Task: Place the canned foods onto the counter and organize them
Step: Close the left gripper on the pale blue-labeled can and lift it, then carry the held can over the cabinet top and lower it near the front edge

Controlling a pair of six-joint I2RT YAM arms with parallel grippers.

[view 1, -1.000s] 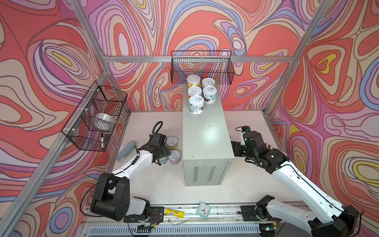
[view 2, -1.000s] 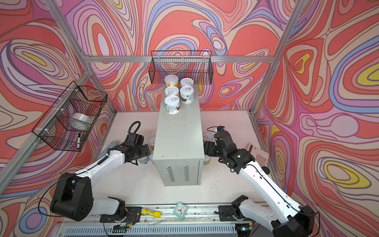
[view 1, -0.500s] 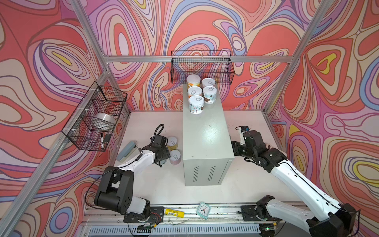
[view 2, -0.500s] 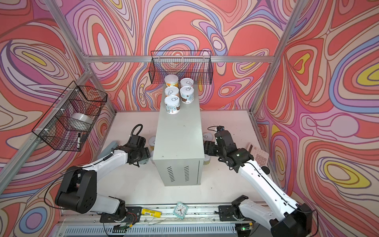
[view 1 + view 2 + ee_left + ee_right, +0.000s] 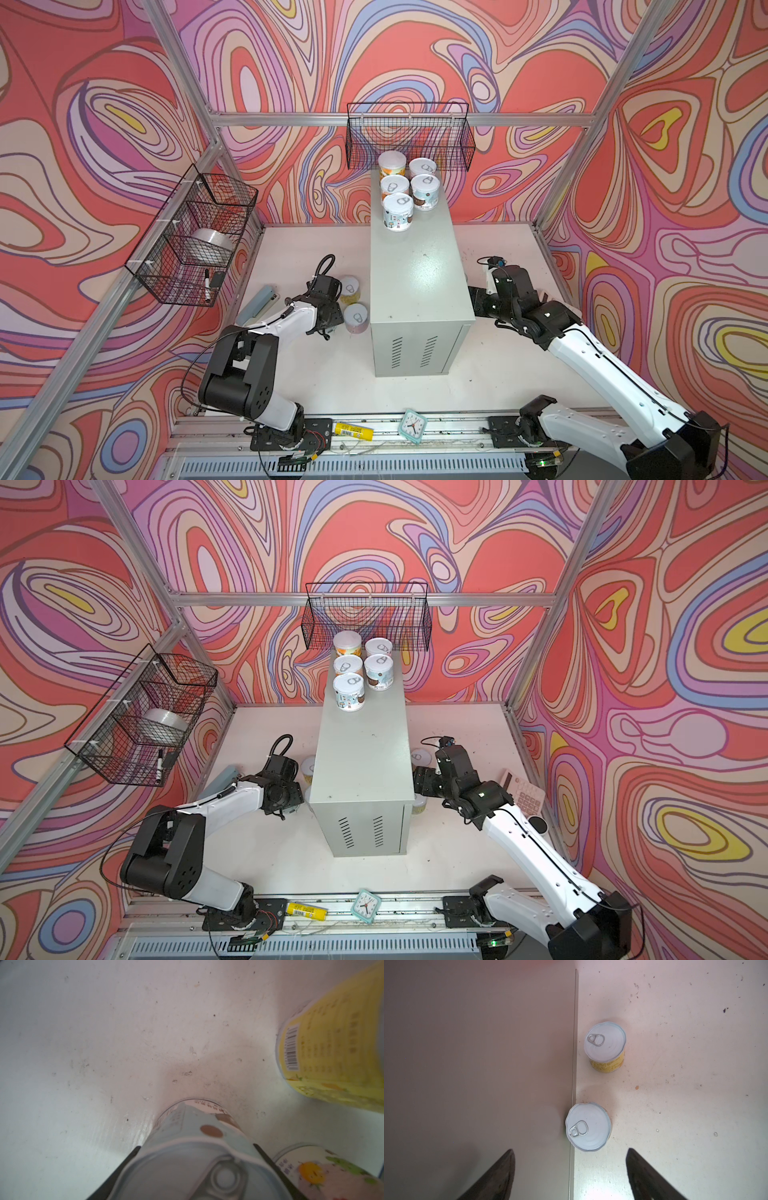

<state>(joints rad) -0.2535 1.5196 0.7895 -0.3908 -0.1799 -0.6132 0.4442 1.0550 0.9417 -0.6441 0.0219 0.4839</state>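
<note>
A white surface [image 5: 324, 374] sat inside swirl-patterned walls [image 5: 104, 124], with a grey cabinet [image 5: 419, 282] mid-frame in both top views. Five cans [image 5: 398, 212] stood clustered at its far end, upper centre. Left of the cabinet, the left jaws gripped an upright pale-blue can [image 5: 199, 1132], with a yellow can [image 5: 332, 1047] and a pink can [image 5: 324, 1167] nearby. The right jaws hung wide and empty above two cans [image 5: 588, 1126] beside the cabinet's right wall.

Five cans [image 5: 398, 212] atop counter [image 5: 419, 282], apparently upright

10 cans [image 5: 398, 212], 2 bskts [image 5: 409, 137], 1 counter [image 5: 419, 282]
</note>
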